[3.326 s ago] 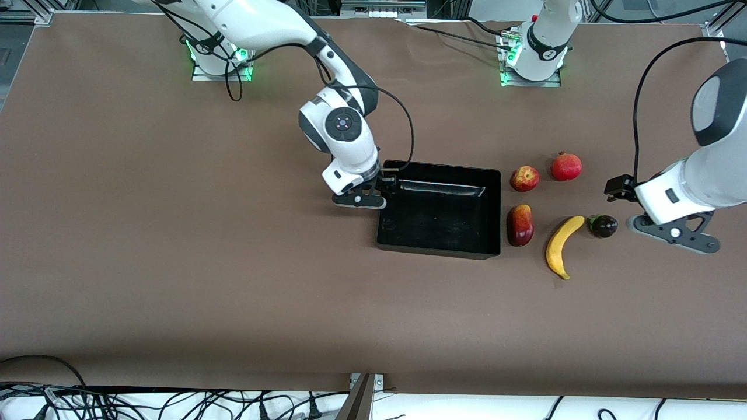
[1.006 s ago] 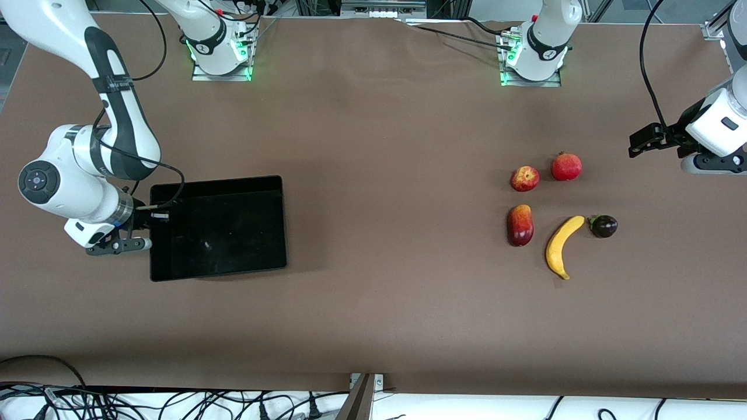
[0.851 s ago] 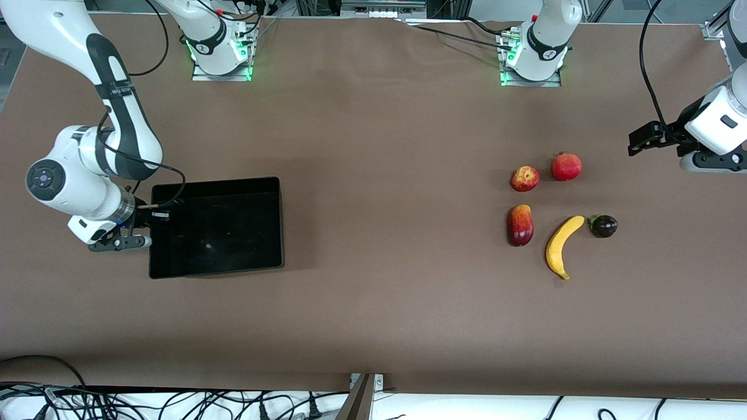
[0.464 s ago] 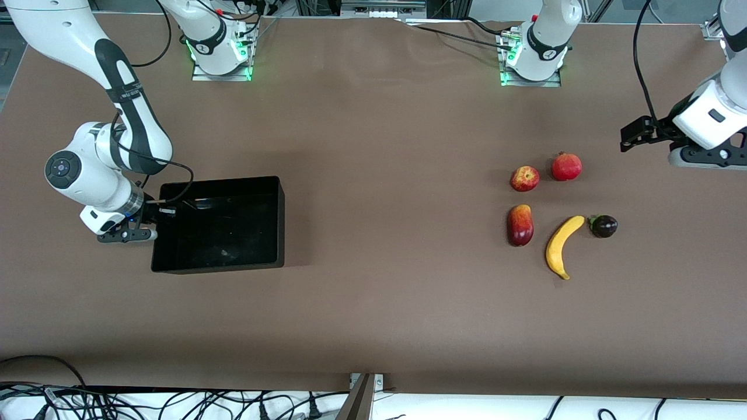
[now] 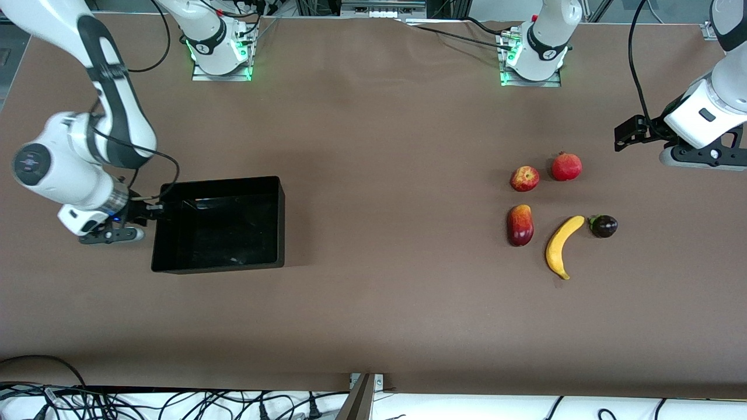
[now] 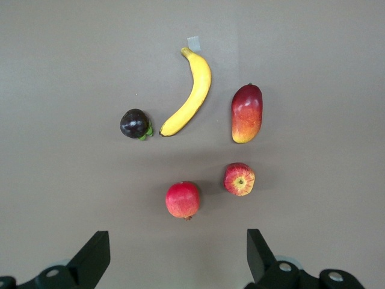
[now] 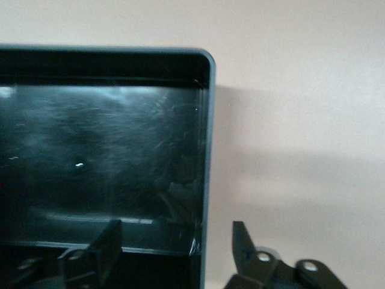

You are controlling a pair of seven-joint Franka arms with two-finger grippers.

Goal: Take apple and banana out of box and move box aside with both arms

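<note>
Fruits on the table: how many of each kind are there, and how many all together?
banana: 1
apple: 1
pomegranate: 1
mango: 1
small dark purple fruit: 1
Total: 5 fruits, all lying on the table toward the left arm's end, none in the black box.

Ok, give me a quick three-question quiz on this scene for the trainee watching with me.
1. True or false: the box already holds a fruit.
2. How many fruits lie on the table?
3. Which fruit lies nearest the front camera? A) apple B) banana C) pomegranate

Key: 1 false, the box is empty. 2 five. 3 B.
</note>
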